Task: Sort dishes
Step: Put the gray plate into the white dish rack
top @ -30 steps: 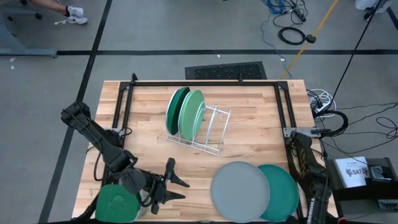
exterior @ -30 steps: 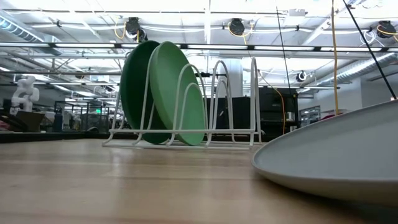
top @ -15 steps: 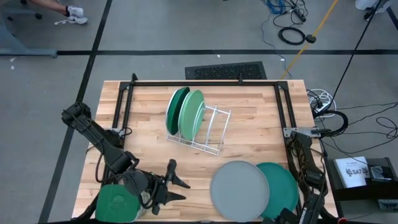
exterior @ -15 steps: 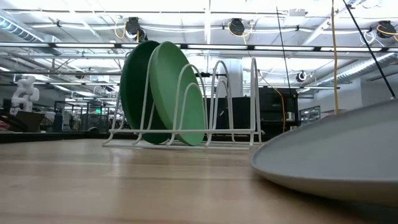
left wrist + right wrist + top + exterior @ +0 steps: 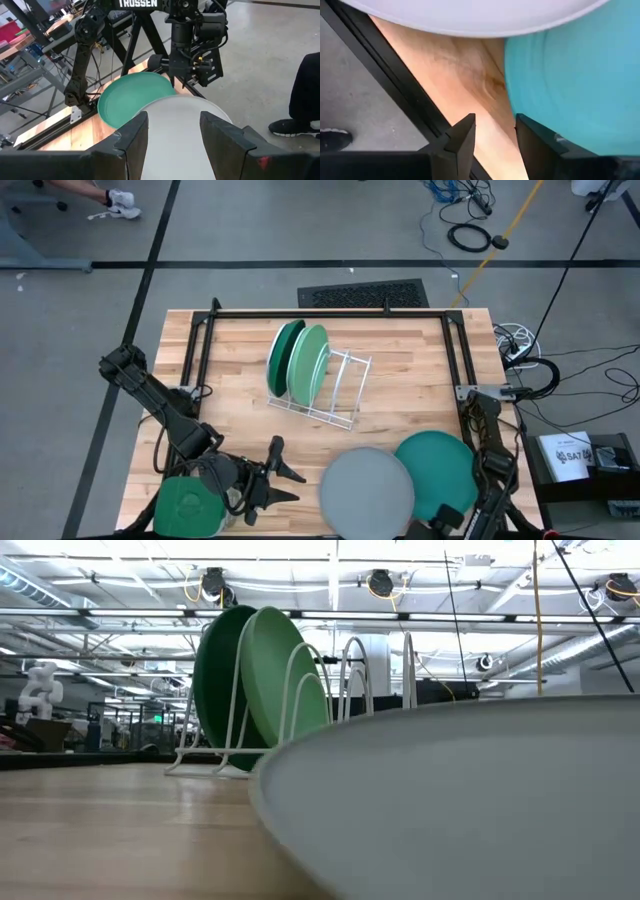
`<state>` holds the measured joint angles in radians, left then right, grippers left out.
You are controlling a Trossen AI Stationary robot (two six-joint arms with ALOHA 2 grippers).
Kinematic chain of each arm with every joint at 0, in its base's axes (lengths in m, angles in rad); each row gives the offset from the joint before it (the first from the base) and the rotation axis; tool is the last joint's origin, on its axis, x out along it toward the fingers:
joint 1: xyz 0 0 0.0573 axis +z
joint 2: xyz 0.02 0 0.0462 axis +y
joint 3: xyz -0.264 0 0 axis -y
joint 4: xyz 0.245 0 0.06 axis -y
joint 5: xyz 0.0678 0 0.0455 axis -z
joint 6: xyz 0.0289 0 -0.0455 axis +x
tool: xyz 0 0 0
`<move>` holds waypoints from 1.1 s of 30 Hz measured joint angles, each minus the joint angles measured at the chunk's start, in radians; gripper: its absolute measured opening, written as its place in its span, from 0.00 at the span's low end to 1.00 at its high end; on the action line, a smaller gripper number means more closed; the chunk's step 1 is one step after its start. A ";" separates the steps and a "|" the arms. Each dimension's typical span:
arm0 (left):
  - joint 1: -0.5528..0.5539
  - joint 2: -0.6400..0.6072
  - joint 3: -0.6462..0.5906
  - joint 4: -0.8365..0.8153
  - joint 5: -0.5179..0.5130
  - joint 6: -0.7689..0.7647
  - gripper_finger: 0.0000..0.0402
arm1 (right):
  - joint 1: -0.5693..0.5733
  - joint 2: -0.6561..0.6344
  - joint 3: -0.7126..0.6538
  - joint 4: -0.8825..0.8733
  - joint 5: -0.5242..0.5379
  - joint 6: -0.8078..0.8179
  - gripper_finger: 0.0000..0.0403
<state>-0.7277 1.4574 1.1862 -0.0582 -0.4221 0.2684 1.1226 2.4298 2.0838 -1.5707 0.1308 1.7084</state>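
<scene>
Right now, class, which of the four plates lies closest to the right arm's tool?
The teal plate, flat on the table beside the right tool. The grey plate lies farther left, and the two green ones stand in the rack.

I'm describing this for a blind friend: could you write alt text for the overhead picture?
Seen from above, a wooden table holds a wire rack with two green plates standing in it. A grey plate and a teal plate lie near the right gripper; the left gripper waits open.

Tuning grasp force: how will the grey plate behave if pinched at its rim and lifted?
The grey plate looks thin and rigid with a smooth surface, so probably light but slippery between fingers. It is wide and flat, so a rim pinch would likely let it sag or swing. It overlaps the teal plate and may drag it.
</scene>
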 joint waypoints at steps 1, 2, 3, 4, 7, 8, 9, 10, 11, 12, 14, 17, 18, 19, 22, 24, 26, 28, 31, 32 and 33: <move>0.000 0.000 0.000 0.000 0.000 0.000 0.45 | -0.004 0.000 0.000 0.001 -0.005 -0.010 0.33; 0.000 0.000 0.000 0.000 0.000 0.000 0.45 | -0.006 0.000 0.000 0.003 -0.007 -0.022 0.33; 0.000 0.000 0.000 0.000 0.000 0.000 0.45 | -0.010 0.000 0.000 0.007 -0.005 -0.032 0.33; 0.000 0.000 0.000 0.000 0.000 0.000 0.45 | -0.012 0.000 0.000 0.010 -0.003 -0.041 0.33; 0.000 0.000 0.000 0.000 0.000 0.000 0.45 | -0.020 0.000 0.000 0.014 -0.004 -0.060 0.33; 0.000 0.000 0.000 0.000 0.000 0.000 0.45 | -0.022 0.000 0.000 0.015 -0.006 -0.069 0.33; 0.000 0.000 0.000 0.000 0.000 0.000 0.45 | -0.025 0.000 0.000 0.018 -0.006 -0.075 0.33; 0.000 0.000 0.000 0.000 0.000 0.000 0.45 | -0.028 0.000 0.000 0.020 -0.006 -0.078 0.33; 0.000 0.000 0.000 0.000 0.000 0.000 0.45 | -0.030 0.000 0.000 0.021 -0.006 -0.079 0.33; -0.001 0.000 0.000 0.000 0.000 0.000 0.45 | -0.032 0.000 0.000 0.023 -0.005 -0.079 0.33; -0.003 0.000 0.000 0.000 0.000 -0.001 0.45 | -0.034 0.000 0.000 0.028 -0.005 -0.078 0.33; -0.006 0.000 0.000 0.000 0.000 0.000 0.45 | -0.038 0.000 0.004 0.048 0.000 -0.076 0.33; -0.007 0.000 0.000 0.000 0.000 -0.001 0.45 | -0.040 0.000 0.013 0.052 0.000 -0.081 0.34; -0.007 0.000 0.000 0.000 0.000 0.000 0.45 | -0.041 0.000 0.021 0.051 0.000 -0.089 0.35; -0.007 0.000 0.000 0.000 0.000 0.000 0.45 | -0.044 0.000 0.058 0.023 0.009 -0.098 0.38; -0.006 0.000 0.000 0.000 0.000 0.000 0.45 | -0.044 0.000 0.092 0.001 0.034 -0.104 0.42; -0.007 0.000 0.000 0.000 0.000 0.000 0.45 | -0.044 -0.001 0.122 0.002 0.063 -0.136 0.45; -0.006 0.000 0.000 0.000 0.000 0.001 0.45 | -0.048 -0.001 0.150 0.004 0.094 -0.164 0.49; -0.006 0.000 0.000 0.001 0.000 0.003 0.45 | -0.058 -0.001 0.174 0.002 0.109 -0.193 0.53; -0.006 0.000 0.000 0.001 0.000 0.003 0.45 | -0.064 -0.001 0.178 0.001 0.112 -0.205 0.54; -0.006 0.000 0.000 0.001 0.000 0.003 0.45 | -0.071 -0.001 0.181 0.002 0.121 -0.215 0.54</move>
<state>-0.7341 1.4570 1.1862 -0.0574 -0.4225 0.2713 1.0515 2.4290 2.2651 -1.5688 0.2520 1.4932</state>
